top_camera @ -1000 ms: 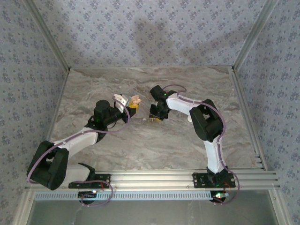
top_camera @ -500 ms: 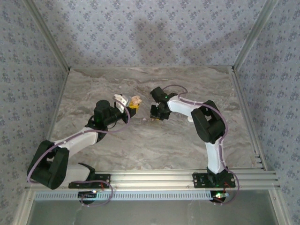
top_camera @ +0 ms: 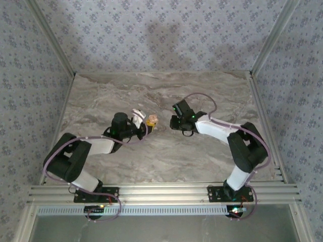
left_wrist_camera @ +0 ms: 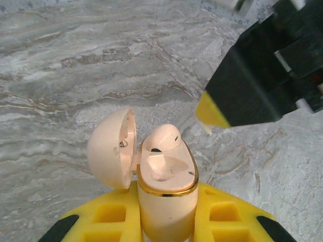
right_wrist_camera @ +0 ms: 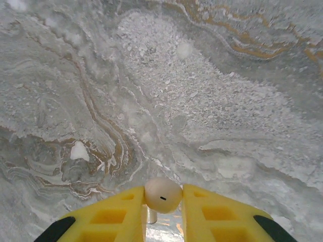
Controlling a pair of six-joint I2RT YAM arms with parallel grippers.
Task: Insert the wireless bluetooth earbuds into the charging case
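Observation:
My left gripper (left_wrist_camera: 166, 200) is shut on the pale pink charging case (left_wrist_camera: 166, 201), held upright with its gold rim up. The lid (left_wrist_camera: 111, 147) hangs open to the left. One earbud (left_wrist_camera: 162, 137) sits in the case's far slot, and the near slot (left_wrist_camera: 164, 167) is empty. My right gripper (right_wrist_camera: 163, 197) is shut on the other earbud (right_wrist_camera: 163, 194), head up and stem down, above the marble. From above, the case (top_camera: 152, 121) and left gripper (top_camera: 143, 123) are a short gap left of the right gripper (top_camera: 173, 122). The right gripper's black and yellow finger (left_wrist_camera: 242, 96) hangs to the case's upper right.
The grey marble tabletop (top_camera: 161, 151) is bare around both grippers. Patterned walls (top_camera: 151, 35) close the back and sides, with aluminium posts at the corners. A metal rail (top_camera: 161, 191) runs along the near edge by the arm bases.
My left arm has carried the case down and to the right, towards the centre. My right gripper closed on an earbud, lifted it off the table and shifted slightly right.

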